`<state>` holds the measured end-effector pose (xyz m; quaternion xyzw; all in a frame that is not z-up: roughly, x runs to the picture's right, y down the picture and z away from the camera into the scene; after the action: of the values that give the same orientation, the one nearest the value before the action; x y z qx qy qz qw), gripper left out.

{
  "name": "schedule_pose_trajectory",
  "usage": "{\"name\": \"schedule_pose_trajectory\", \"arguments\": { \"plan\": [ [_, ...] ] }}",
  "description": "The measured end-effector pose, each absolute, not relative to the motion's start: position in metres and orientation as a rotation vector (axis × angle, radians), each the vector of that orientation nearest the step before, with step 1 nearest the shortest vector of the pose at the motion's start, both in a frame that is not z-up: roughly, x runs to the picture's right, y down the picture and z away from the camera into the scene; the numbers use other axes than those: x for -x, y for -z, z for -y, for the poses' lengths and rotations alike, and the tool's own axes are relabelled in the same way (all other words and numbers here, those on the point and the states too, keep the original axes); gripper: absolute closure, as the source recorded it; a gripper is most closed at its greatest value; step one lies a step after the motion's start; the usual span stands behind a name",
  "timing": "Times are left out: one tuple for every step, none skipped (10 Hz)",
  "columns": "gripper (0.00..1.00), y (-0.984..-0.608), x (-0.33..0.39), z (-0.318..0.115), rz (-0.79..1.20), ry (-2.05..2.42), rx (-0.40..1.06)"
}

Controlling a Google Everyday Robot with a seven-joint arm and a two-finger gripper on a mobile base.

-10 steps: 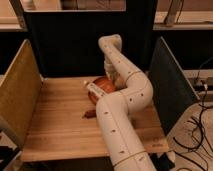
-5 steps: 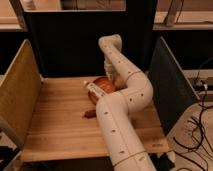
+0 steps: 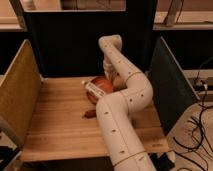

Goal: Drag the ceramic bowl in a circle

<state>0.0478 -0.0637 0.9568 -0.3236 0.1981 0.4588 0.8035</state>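
Observation:
The ceramic bowl (image 3: 103,88), glossy reddish-brown and round, sits on the wooden table (image 3: 60,120) near its back middle. My white arm (image 3: 125,110) rises from the front right, bends high at the back and comes down onto the bowl. The gripper (image 3: 106,78) is at the bowl's far rim, directly above it. A pale strip (image 3: 92,89) lies across the bowl's left side; I cannot tell what it is. The arm hides the bowl's right part.
A small dark red-brown elongated piece (image 3: 90,114) lies on the table in front of the bowl. A tan panel (image 3: 17,90) walls the left side, a dark panel (image 3: 170,85) the right, and a black panel (image 3: 70,45) the back. Cables (image 3: 197,130) hang at the right.

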Motion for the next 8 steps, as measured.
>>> {"name": "schedule_pose_trajectory", "arguments": {
  "plan": [
    [1.0, -0.954, -0.05, 0.07, -0.413, -0.955, 0.683],
    [1.0, -0.95, -0.058, 0.073, -0.428, -0.935, 0.67],
    [1.0, -0.944, -0.07, 0.073, -0.459, -0.919, 0.669],
    [1.0, -0.938, -0.081, 0.07, -0.493, -0.913, 0.674],
    [1.0, -0.938, -0.081, 0.069, -0.493, -0.912, 0.677],
    [1.0, -0.938, -0.08, 0.069, -0.493, -0.912, 0.678],
    [1.0, -0.938, -0.077, 0.069, -0.49, -0.909, 0.68],
    [1.0, -0.938, -0.077, 0.069, -0.491, -0.91, 0.679]
  ]
}}
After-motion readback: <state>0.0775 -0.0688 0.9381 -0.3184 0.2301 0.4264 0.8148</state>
